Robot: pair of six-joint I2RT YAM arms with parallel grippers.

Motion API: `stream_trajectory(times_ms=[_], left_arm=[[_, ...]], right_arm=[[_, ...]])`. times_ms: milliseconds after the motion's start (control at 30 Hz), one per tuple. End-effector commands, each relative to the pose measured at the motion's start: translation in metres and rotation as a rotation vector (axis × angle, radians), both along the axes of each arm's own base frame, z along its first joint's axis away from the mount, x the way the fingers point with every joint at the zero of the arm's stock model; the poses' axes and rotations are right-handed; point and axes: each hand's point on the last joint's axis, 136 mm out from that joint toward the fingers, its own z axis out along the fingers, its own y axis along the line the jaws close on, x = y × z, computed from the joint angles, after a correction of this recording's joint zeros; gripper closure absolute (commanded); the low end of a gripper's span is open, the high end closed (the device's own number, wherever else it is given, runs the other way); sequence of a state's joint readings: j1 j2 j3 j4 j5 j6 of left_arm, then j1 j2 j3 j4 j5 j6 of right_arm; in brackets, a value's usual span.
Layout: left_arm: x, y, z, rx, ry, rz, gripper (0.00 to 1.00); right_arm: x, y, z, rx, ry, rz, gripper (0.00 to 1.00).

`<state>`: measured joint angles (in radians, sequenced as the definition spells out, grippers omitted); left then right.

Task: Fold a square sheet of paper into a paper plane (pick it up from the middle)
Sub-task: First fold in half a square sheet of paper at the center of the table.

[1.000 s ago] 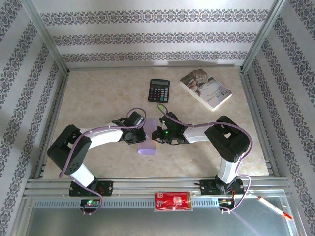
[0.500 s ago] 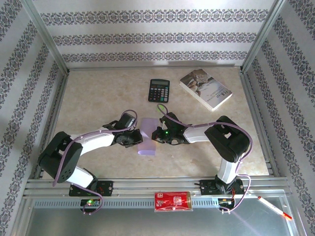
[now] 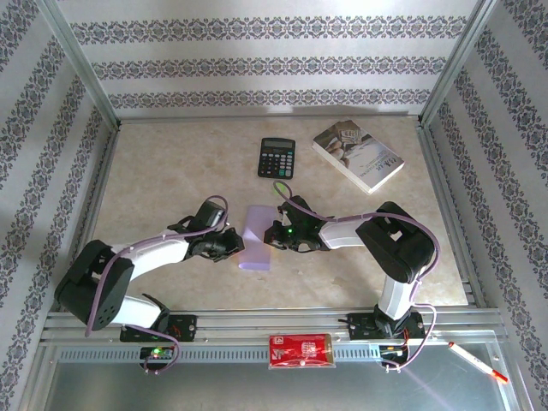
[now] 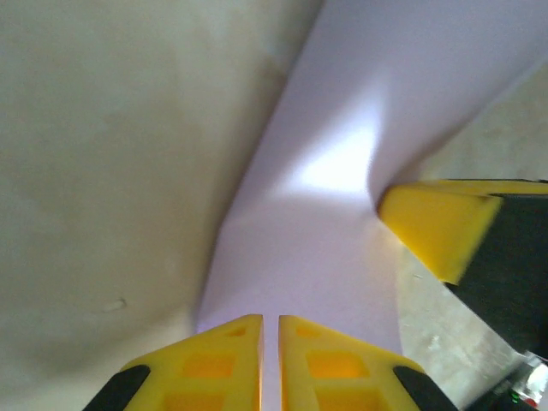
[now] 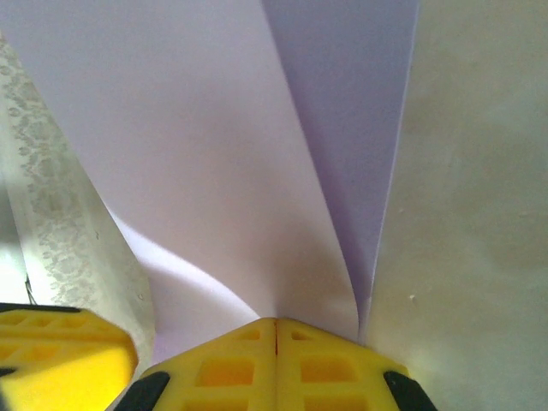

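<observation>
Item: square sheet of paper (image 3: 255, 241), lilac, curled upward, mid-desk (image 3: 171, 171), between both hands.
Right hand (image 5: 276, 325): fully closed, pinching the sheet's right edge.
Left hand (image 4: 270, 321): fingers almost together with a thin slit left, at the sheet's left edge; grip cannot be told.

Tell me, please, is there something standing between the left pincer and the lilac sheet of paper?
Nothing visible stands between them. The left pincer is slightly open at one edge of the square sheet of paper; the right pincer pinches the opposite side. The calculator and the book lie apart, farther back.
</observation>
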<state>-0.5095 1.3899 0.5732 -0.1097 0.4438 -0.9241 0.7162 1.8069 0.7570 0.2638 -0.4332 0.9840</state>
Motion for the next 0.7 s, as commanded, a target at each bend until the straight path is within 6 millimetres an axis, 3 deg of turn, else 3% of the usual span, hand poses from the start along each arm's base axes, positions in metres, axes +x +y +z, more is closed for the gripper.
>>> stream_trajectory(times_ms=[0, 300, 400, 533, 667], left_arm=[[-0.006, -0.009, 0.002, -0.065, 0.021, -0.007, 0.87], [-0.025, 0.011, -0.033, 0.048, 0.134, -0.021, 0.89], [-0.022, 0.01, -0.022, 0.038, 0.097, -0.028, 0.88], [-0.018, -0.009, 0.003, -0.066, 0.035, -0.058, 0.87], [-0.027, -0.013, -0.002, -0.084, 0.076, -0.06, 0.86]], right_arm=[[-0.046, -0.062, -0.072, -0.304, 0.187, -0.033, 1.0], [-0.047, -0.063, -0.073, -0.313, 0.19, -0.024, 1.0], [-0.047, -0.063, -0.072, -0.311, 0.187, -0.023, 1.0], [-0.046, -0.063, -0.071, -0.312, 0.183, -0.025, 1.0], [-0.046, -0.063, -0.072, -0.311, 0.182, -0.025, 1.0]])
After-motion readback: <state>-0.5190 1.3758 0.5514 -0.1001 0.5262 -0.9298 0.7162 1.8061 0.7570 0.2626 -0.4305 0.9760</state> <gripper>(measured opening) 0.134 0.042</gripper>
